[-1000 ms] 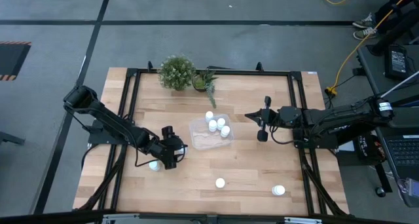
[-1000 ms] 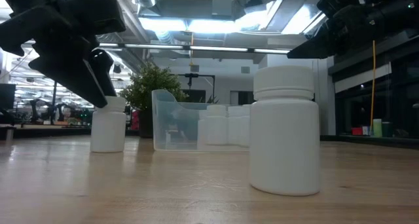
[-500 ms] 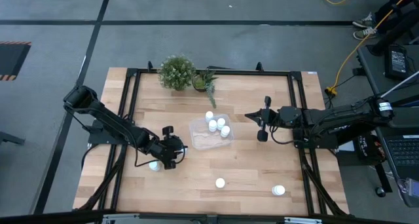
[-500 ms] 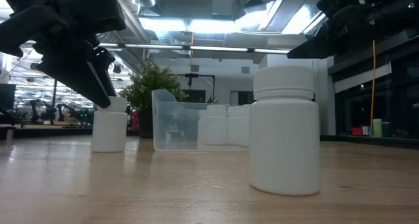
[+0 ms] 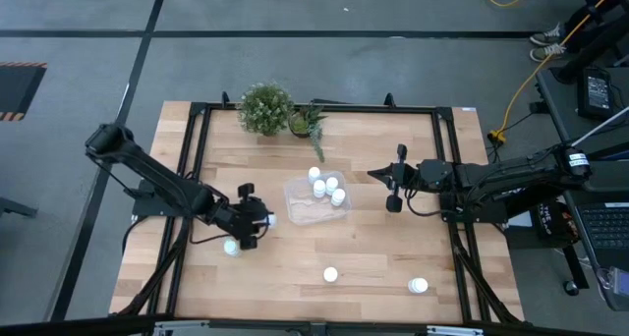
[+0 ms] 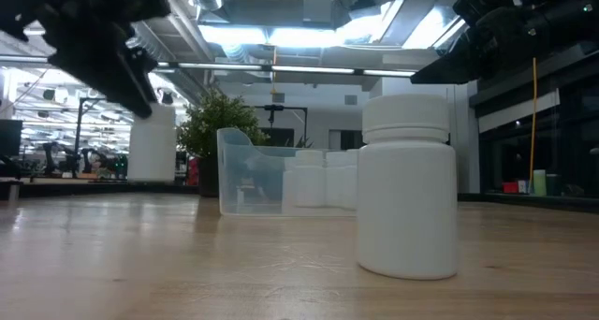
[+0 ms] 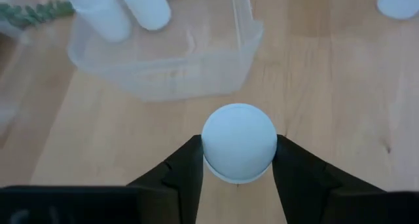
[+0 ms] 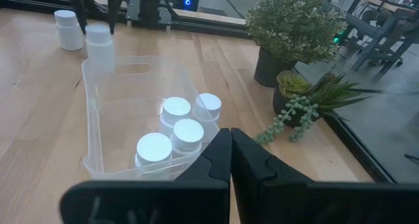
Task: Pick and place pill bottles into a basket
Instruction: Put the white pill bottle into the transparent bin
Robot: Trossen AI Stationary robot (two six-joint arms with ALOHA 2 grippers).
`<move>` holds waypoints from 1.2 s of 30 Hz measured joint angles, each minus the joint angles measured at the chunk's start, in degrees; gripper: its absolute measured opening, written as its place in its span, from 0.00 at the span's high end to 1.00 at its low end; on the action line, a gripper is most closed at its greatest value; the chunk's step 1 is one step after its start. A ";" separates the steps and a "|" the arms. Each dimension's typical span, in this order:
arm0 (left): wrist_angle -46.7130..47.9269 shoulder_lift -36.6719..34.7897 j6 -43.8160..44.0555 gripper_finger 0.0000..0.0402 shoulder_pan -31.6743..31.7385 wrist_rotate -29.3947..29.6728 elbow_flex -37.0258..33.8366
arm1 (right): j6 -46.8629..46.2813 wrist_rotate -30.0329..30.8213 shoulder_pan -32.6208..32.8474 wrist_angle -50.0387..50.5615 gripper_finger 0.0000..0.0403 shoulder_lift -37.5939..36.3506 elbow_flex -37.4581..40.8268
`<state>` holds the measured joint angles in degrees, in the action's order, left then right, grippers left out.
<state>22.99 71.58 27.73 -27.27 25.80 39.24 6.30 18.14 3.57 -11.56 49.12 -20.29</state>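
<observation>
The basket is a clear tray at mid-table with four pill bottles standing in it. Slanting down from the table's left, my left gripper is shut on one white pill bottle, which hangs left of the basket and above the wood. Loose bottles stand upright on the table at the left, near the front and at the front right. My right gripper is shut and hovers right of the basket. My left gripper pinches the bottle at its top, one finger on each side of the round cap. The fingers come slanting down from the table's left. The bottle hangs upright below them, its base lifted clear of the table.
Two potted plants stand at the table's far edge behind the basket. A black frame runs around the tabletop. Bare wood lies between the basket and the front bottles.
My left gripper has taken hold of the bottle that stood on the table left of the basket. It has then risen and drawn slightly toward the table's left, lifting the bottle upright clear of the wood. The right arm has kept still.
</observation>
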 joint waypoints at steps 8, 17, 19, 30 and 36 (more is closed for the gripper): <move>0.87 -7.85 -4.40 0.63 0.00 3.06 0.00 | -0.01 0.00 0.01 0.03 0.99 0.00 0.00; -5.32 -10.78 -16.48 0.63 0.27 8.65 0.00 | -1.02 0.03 0.01 0.25 0.99 0.00 0.00; -8.49 -10.78 -20.02 0.63 1.26 8.72 0.00 | -0.61 0.04 0.01 0.25 0.99 0.00 0.00; -21.20 -7.44 -29.76 0.63 13.87 -5.27 0.02 | 1.60 0.08 0.01 -1.24 0.99 -0.02 0.00; -25.24 -1.02 -32.97 0.63 19.17 -12.75 1.32 | 1.76 0.08 -0.01 -1.18 0.99 -0.02 0.00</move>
<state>-2.25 70.56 -5.25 -8.10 13.06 40.56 8.05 18.22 3.56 -12.74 49.10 -20.29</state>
